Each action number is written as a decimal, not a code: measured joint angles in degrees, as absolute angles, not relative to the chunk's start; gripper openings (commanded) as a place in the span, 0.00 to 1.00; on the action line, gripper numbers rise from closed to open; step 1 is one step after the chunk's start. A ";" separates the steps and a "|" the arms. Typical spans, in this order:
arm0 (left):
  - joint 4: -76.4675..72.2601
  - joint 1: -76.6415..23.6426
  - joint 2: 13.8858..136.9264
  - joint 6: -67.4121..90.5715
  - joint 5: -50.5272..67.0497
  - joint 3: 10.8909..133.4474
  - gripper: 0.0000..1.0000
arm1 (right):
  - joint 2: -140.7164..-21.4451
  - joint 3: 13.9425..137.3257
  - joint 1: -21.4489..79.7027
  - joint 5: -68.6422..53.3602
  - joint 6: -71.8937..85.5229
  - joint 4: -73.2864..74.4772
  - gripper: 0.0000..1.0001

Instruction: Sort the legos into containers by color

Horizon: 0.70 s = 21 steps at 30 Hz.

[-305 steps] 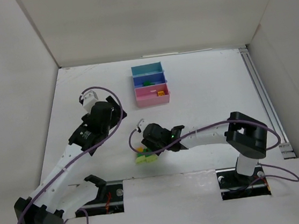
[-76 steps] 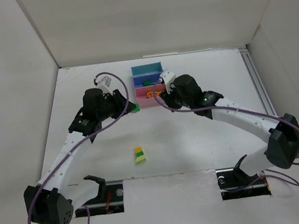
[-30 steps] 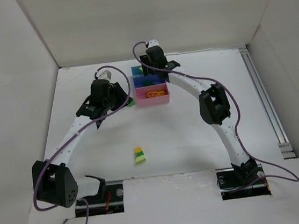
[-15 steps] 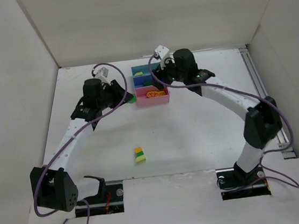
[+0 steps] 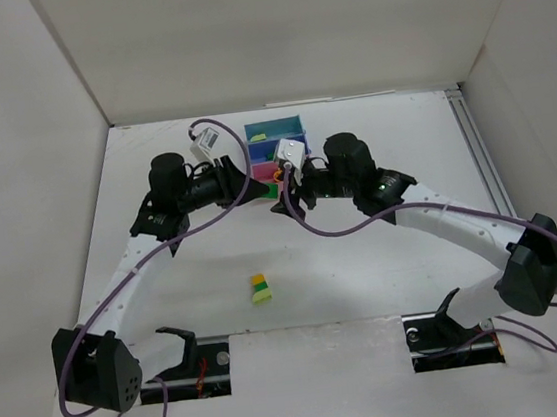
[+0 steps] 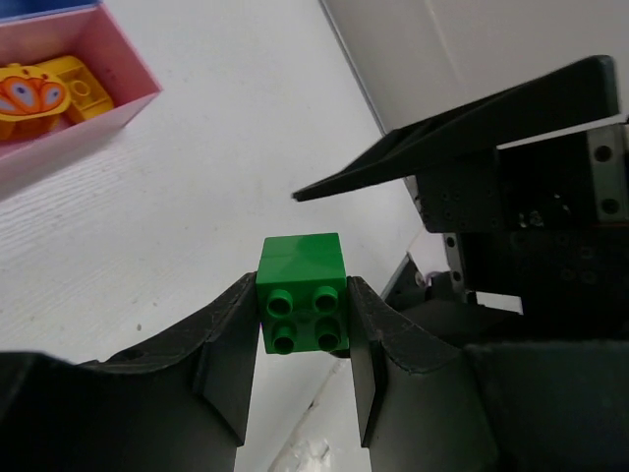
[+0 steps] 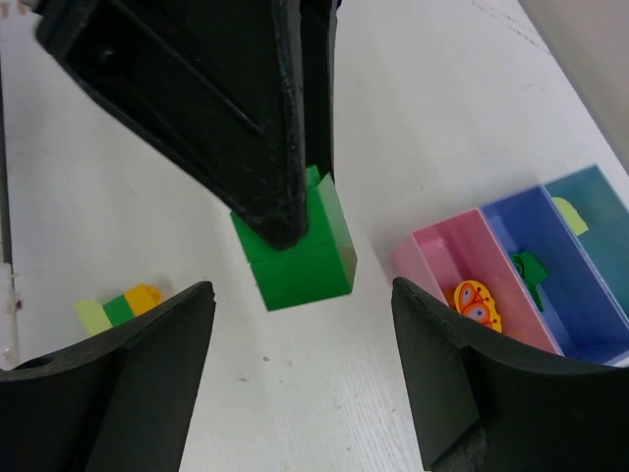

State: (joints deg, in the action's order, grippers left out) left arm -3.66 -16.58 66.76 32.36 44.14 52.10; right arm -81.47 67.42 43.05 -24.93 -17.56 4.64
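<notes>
Here, orange legos (image 7: 474,303) in pink tray (image 7: 442,228); left gripper (image 6: 303,295) tight around green brick (image 6: 301,264), right gripper (image 7: 300,293) agape

A flat white bench (image 5: 367,279) lies under the left gripper (image 6: 303,324) and right gripper (image 7: 300,300). Plain white panel walls (image 5: 269,38) rise beyond them. A grey metal rail (image 5: 492,184) runs well to their right.

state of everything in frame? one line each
left gripper, shut on the green brick
green brick, pinched between the left fingers
right gripper, open, jaws either side of the green brick, not touching
pink tray, holds orange pieces
blue tray, holds a dark green piece
teal tray, holds a pale green piece
three-brick stack, loose outside the trays, unsorted
</notes>
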 measured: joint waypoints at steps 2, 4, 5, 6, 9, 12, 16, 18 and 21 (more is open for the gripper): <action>-3.66 -17.17 65.54 32.34 45.08 52.10 0.10 | -81.45 67.42 44.10 -23.53 -18.13 4.62 0.78; -3.62 -17.28 64.03 32.29 45.91 52.10 0.10 | -81.45 67.42 45.01 -22.44 -18.52 4.62 0.78; -3.62 -17.28 63.29 32.14 46.15 52.10 0.11 | -81.45 67.42 45.28 -21.91 -18.65 4.62 0.78; -3.55 -17.28 62.59 31.99 46.15 52.10 0.11 | -81.45 67.42 45.54 -21.47 -18.83 4.62 0.73; -3.18 -17.26 61.30 31.42 46.06 52.10 0.11 | -81.45 67.42 46.22 -20.71 -19.40 4.62 0.72; -2.28 -17.26 61.21 30.87 46.04 52.10 0.11 | -81.45 67.44 46.65 -20.36 -19.84 4.62 0.72; -1.21 -17.26 61.21 30.46 46.06 52.10 0.11 | -81.43 67.46 47.35 -20.29 -20.16 4.62 0.73; -0.75 -17.26 61.23 30.33 46.06 52.10 0.11 | -81.38 67.48 47.46 -20.18 -20.21 4.62 0.73; -0.49 -17.26 61.23 30.20 46.13 52.10 0.11 | -81.36 67.64 47.62 -19.99 -20.73 4.60 0.61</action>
State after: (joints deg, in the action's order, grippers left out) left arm -0.49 -17.26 61.23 30.20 46.13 52.10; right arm -81.36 67.64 47.62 -19.99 -20.73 4.60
